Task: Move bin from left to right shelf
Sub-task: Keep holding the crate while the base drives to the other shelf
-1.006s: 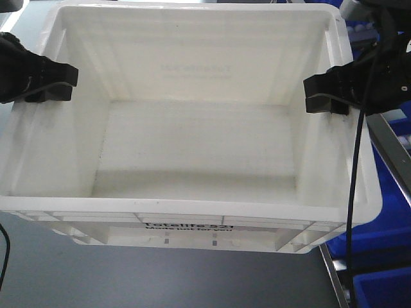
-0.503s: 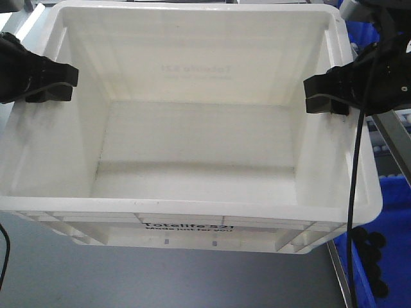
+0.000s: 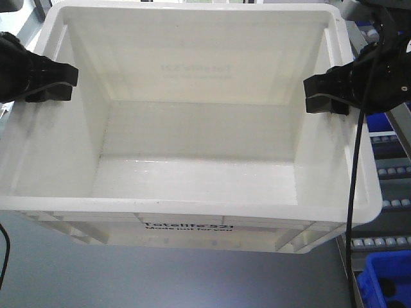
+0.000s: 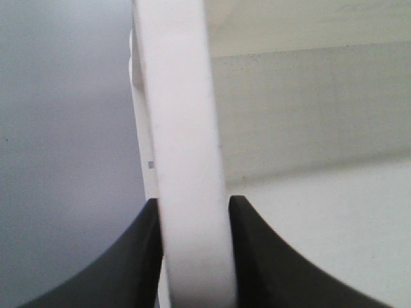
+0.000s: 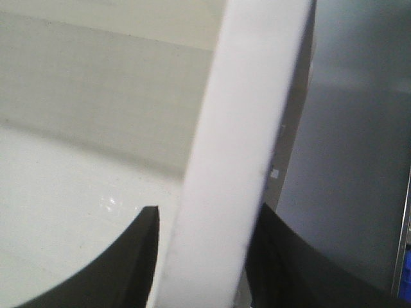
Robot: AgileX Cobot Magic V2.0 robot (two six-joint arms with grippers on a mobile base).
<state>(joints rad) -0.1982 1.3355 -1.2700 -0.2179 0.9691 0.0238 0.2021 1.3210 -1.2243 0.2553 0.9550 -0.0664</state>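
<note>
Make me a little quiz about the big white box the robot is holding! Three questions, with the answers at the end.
1. True or false: the white bin has toys inside it.
2. Pick one: what is the left claw clamped on? A) the bin's side rim. B) a red cup. C) a door handle.
3. Fill the gap: the black print on the bin's front starts with the word ____.

Key: 1. False, it is empty. 2. A. 3. Totelife.
</note>
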